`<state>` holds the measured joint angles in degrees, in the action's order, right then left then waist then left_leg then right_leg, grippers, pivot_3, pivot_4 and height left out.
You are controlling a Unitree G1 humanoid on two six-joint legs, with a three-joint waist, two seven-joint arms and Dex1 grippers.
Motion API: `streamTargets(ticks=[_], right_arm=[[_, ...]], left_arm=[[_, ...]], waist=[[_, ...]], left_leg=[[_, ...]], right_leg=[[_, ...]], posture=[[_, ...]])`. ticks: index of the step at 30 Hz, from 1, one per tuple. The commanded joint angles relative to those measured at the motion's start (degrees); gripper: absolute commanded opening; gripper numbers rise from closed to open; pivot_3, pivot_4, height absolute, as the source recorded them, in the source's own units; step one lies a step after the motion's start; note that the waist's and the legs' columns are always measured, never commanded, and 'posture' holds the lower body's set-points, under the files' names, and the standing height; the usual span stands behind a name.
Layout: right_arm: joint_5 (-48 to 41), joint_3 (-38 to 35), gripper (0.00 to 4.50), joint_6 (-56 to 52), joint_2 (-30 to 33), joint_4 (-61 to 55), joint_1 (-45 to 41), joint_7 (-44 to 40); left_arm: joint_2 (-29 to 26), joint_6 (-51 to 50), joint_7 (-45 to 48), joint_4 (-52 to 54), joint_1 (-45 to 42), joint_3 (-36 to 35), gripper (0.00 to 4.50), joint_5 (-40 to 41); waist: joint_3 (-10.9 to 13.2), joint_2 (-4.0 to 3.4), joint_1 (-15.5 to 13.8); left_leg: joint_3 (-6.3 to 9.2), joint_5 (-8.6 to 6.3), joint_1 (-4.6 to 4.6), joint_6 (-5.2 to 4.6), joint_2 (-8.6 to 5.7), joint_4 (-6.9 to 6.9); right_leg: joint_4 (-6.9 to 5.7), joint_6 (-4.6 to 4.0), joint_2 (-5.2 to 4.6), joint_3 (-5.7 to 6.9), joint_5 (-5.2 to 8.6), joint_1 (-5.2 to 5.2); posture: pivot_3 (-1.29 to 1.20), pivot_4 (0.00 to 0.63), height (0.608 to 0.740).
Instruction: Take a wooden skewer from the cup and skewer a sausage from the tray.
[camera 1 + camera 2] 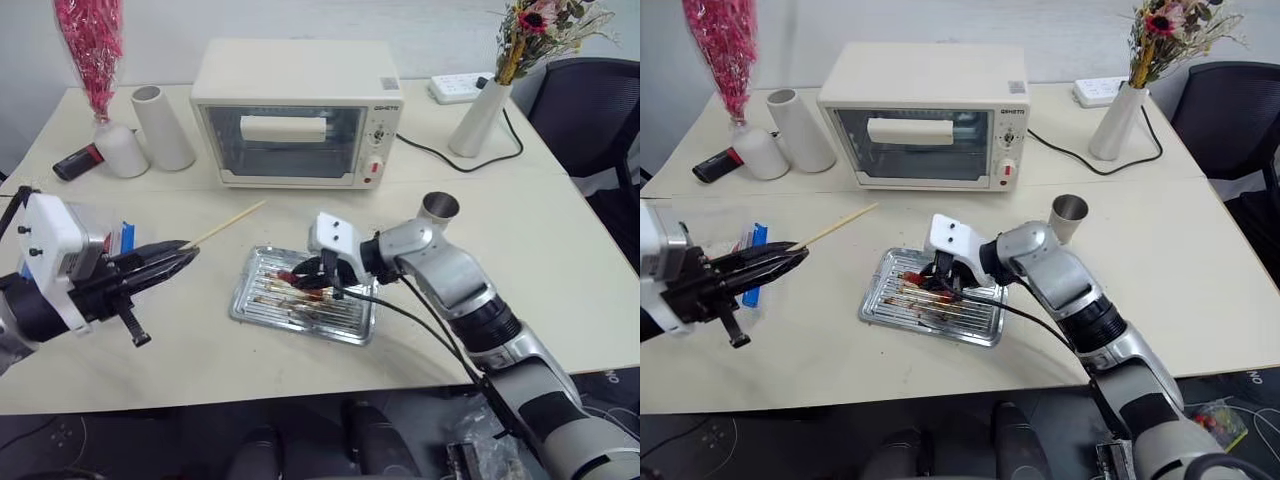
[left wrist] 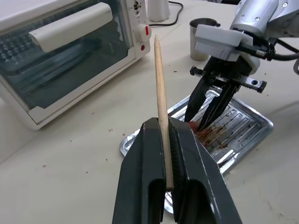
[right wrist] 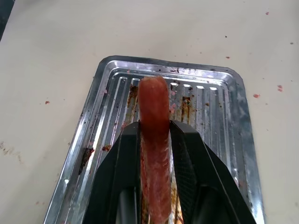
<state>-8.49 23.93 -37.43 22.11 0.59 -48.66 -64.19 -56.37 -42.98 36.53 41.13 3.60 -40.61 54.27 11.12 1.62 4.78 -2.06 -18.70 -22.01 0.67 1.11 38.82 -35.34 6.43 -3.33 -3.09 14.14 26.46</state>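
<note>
Sausage [image 3: 154, 135] clamped lengthwise between the right gripper [image 3: 155, 140] fingers, reddish and glossy, its rounded tip poking out past them above the tray [image 3: 229, 116]. From the head views that gripper [image 1: 318, 275] sits over the tray's [image 1: 262, 308] middle, but the sausage itself is hard to pick out there, lost among dark fingers and brown grease marks. How much of the sausage runs back into the gripper is hidden by the fingers.

Over on the other side, the left gripper [image 1: 175, 257] is clenched on the wooden skewer [image 1: 228, 223], holding it near one end; the free length angles up toward the toaster oven [image 1: 297, 110], well apart from the tray. In the left wrist view the skewer [image 2: 160, 98] lies in the slot between the two black fingers [image 2: 140, 182], its rear end swallowed between them.

Steel cup [image 1: 438, 209] stands just behind the right arm, its lower part covered by the arm. Whether more skewers remain inside cannot be made out.
</note>
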Motion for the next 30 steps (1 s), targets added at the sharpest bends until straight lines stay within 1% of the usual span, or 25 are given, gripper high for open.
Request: streamTargets(ticks=[1,5,14,20,23,30], right_arm=[[-2.5,-2.8,0.96,-1.7,2.3,-3.3,-0.8,-1.5],[-4.0,-4.2,0.96,-4.4,2.7,-2.8,-0.6,-0.2],[-3.2,-3.4,0.96,-3.8,-2.1,1.0,0.2,5.4],[0.5,0.1,0.96,-0.6,-6.0,5.5,1.6,9.7],[3.9,3.5,0.96,2.9,-7.2,7.8,3.4,11.7],[6.3,5.0,0.96,4.9,-9.0,9.2,4.6,13.0]], left_arm=[[-0.5,1.4,0.9,-0.4,-1.4,1.8,0.0,-0.8],[-0.2,2.1,1.5,-1.5,-2.4,3.0,0.0,-2.0],[0.1,2.2,1.4,-1.9,-3.8,3.9,0.0,-3.0],[-0.2,2.0,1.2,-2.2,-4.5,3.6,0.0,-3.0],[-0.5,1.7,1.2,-2.2,-4.8,3.4,0.0,-2.9],[-1.3,1.3,1.4,-2.8,-5.9,3.5,0.0,-2.8]], waist=[[0.0,0.0,0.0],[0.0,0.01,0.0],[0.0,0.01,-0.1],[0.0,0.02,0.0],[0.0,0.02,0.0],[0.0,0.04,0.0]], left_leg=[[0.0,0.0,-0.01,0.0,0.0,0.0],[0.0,0.0,-0.01,-0.01,-0.07,0.03],[0.0,0.01,0.0,-0.02,-0.07,0.07],[0.0,0.01,-0.01,-0.02,-0.07,0.07],[0.0,0.01,-0.02,-0.01,-0.08,0.07],[0.0,0.02,0.01,-0.01,-0.09,0.11]], right_leg=[[-0.01,0.0,-0.01,0.0,0.0,0.0],[-0.09,0.01,-0.07,-0.03,-0.01,0.0],[-0.19,0.01,-0.07,-0.04,-0.01,0.0],[-0.23,0.01,-0.08,-0.02,-0.01,0.0],[-0.24,0.02,-0.08,-0.02,-0.01,0.0],[-0.26,0.03,-0.06,-0.03,-0.02,0.0]], posture=[[0.0,0.15,0.74],[0.0,0.15,0.74],[0.0,0.15,0.74],[0.0,0.15,0.74],[0.0,0.15,0.74],[0.0,0.15,0.74]])
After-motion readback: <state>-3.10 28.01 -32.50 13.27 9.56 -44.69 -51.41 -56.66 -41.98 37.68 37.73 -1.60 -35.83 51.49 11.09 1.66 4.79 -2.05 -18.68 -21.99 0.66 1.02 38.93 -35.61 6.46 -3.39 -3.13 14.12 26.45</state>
